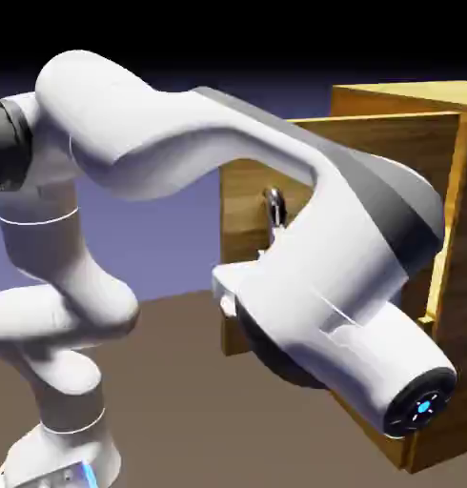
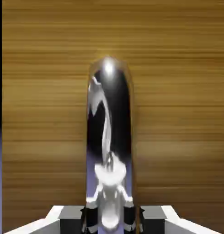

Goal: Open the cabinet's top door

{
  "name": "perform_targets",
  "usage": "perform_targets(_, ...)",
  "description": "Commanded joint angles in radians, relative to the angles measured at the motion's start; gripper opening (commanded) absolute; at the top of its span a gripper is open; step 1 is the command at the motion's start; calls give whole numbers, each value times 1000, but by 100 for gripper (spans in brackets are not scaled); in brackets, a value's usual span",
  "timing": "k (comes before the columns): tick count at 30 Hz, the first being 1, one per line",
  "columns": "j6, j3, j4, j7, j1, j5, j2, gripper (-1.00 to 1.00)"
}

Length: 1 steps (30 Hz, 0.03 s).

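Hand view, nearest: two grey fingertips (image 2: 70, 218) at the bottom edge, one on each side of the silver bar handle (image 2: 109, 137). Their dark inner pads sit right against the bar's sides with no gap visible. End effector (image 2: 109, 219) narrowed to the bar's width and clamped on it. The handle rises from between the tips as a rounded, mirror-bright bar reflecting the arm and the violet backdrop.

Behind the handle: the top door (image 2: 178, 91), golden-brown wood with horizontal grain in this view, fills almost the whole frame. A thin strip of dark and violet backdrop shows along the left edge, so the handle lies near the panel's edge.

Exterior view: the white arm (image 1: 304, 257) reaches to the right, its forearm and wrist covering most of the door front. End effector itself hidden behind the wrist; only the upper part of the handle (image 1: 274, 205) shows, just above the wrist, near the panel's left edge.

Farther back: the top door (image 1: 390, 143) stands angled out from the cabinet (image 1: 461, 286), swung partly open. The cabinet rests on the brown table (image 1: 171, 400), at the picture's right side.
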Motion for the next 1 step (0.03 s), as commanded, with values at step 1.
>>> perform_targets(1,0,0,0,0,0,0,0,100)
